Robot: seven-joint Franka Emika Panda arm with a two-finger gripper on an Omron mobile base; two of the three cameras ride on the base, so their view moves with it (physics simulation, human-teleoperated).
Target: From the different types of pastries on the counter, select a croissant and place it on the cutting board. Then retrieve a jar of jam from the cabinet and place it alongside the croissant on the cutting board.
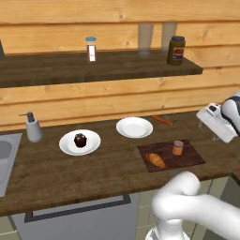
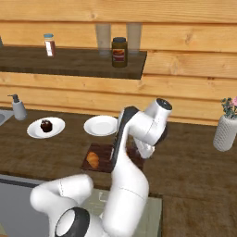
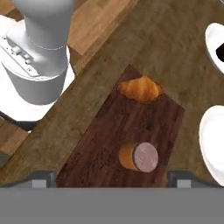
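- Squat orange jar of jam [image 3: 139, 156], brownish lid, upright on the dark-grained cutting board [image 3: 109, 140].
- Golden, ridged croissant [image 3: 140, 89] lies well apart.
- Jaws wide open, empty.

The gripper [image 3: 111, 186] hung above the cutting board [image 3: 109, 135], its fingers spread wide, and the jar of jam [image 3: 139, 156] stood lower down, off to its left, on the board. The croissant [image 3: 140, 89] lay on the same board, beyond the jar and apart from it. The board rested on the counter [image 1: 56, 173]. Farther from the gripper along the counter sat an empty plate [image 1: 134, 127], then a plate [image 1: 79, 142] bearing the cupcake [image 1: 80, 139]. A carrot [image 1: 162, 120] lay behind the board.
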